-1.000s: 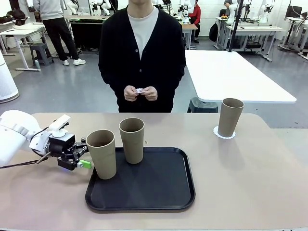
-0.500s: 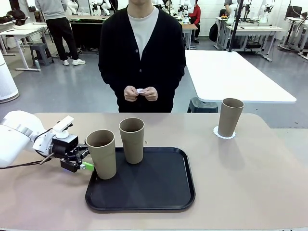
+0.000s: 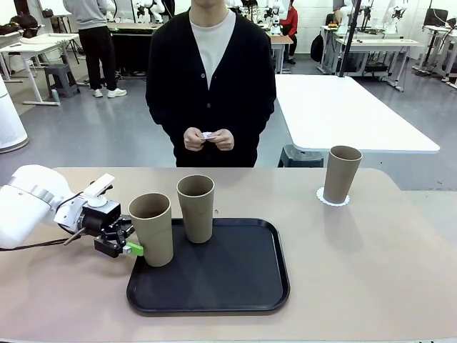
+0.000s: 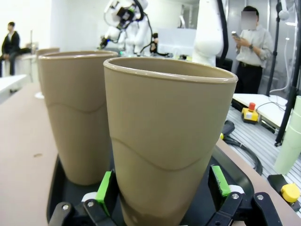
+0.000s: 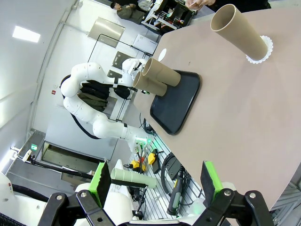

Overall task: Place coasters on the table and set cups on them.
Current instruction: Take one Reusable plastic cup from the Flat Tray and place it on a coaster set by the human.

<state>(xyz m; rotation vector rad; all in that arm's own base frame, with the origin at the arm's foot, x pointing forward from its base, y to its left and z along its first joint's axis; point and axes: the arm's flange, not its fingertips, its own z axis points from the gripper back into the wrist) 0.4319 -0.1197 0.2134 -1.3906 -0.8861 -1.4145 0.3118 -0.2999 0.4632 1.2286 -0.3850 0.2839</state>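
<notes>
Front view: near cup on tray, second cup just behind.

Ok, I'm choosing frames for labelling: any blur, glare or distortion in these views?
Front view: even light, sharp throughout. Left wrist view: nearest cup looms large, background soft. Right wrist view: rolled sideways, table slanted.
</notes>
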